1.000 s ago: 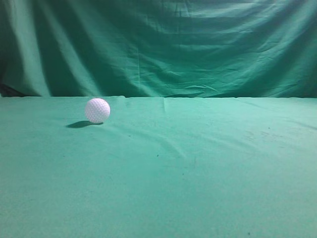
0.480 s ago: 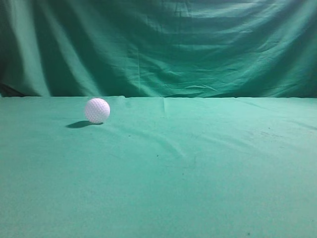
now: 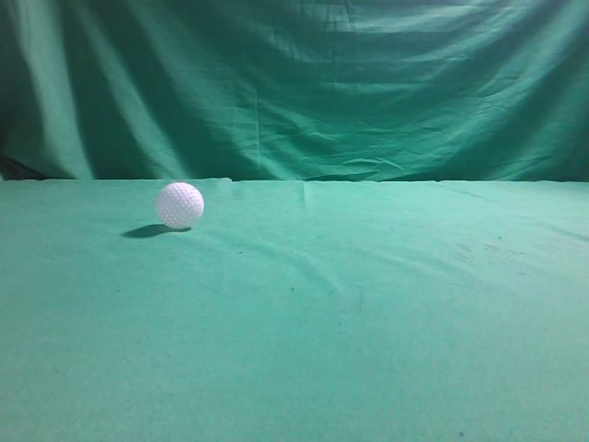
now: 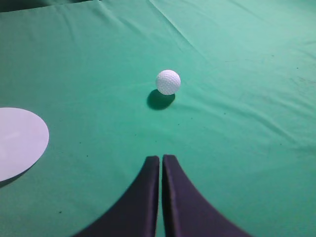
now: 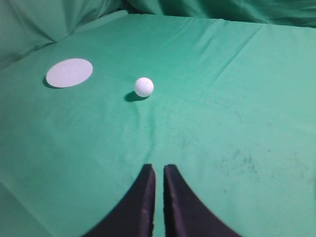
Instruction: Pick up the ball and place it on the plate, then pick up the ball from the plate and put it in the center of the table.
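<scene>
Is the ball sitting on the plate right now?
No, the ball rests on the green table cloth, clearly apart from the white plate lying to its left in the right wrist view.

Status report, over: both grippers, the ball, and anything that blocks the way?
Left gripper shut, empty. Right gripper shut, empty. Ball resting on table, apart from plate. Nothing in the way.

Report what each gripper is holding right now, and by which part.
Nothing is held. The left gripper and right gripper are both shut on nothing, fingers together above the table. The ball lies free on the cloth, apart from both.
</scene>
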Available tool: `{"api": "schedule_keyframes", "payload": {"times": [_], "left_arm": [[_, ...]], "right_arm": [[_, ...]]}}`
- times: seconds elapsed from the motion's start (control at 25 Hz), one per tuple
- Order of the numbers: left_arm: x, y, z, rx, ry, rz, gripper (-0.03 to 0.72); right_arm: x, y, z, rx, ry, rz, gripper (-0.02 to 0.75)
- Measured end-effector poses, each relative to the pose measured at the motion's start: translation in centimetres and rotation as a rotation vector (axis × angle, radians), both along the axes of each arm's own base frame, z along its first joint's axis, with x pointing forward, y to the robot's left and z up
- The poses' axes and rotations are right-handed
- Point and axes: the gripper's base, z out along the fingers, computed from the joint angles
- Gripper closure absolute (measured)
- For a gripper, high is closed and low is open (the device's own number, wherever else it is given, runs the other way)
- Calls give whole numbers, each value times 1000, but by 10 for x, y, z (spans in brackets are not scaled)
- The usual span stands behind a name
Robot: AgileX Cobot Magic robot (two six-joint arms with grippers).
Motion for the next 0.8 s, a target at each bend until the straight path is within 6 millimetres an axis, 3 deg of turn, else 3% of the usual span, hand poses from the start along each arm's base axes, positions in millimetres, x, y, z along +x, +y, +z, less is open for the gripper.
{"api": "schedule_keyframes", "payload": {"times": [0.32,0.48,0.68,0.8], "left_arm": [[0,0,0,0,0,0,688],[0,0,0,0,0,0,688],[0,0,0,0,0,0,688],[0,0,0,0,0,0,688]], "right_arm": [[1,-26,-2,8,-110,-298,675],[-1,-39,-28,34,-173,-499,675],[-1,-45,-58,33,-189,-619,675],[-1,-46,-61,27,-177,-632,675]]}}
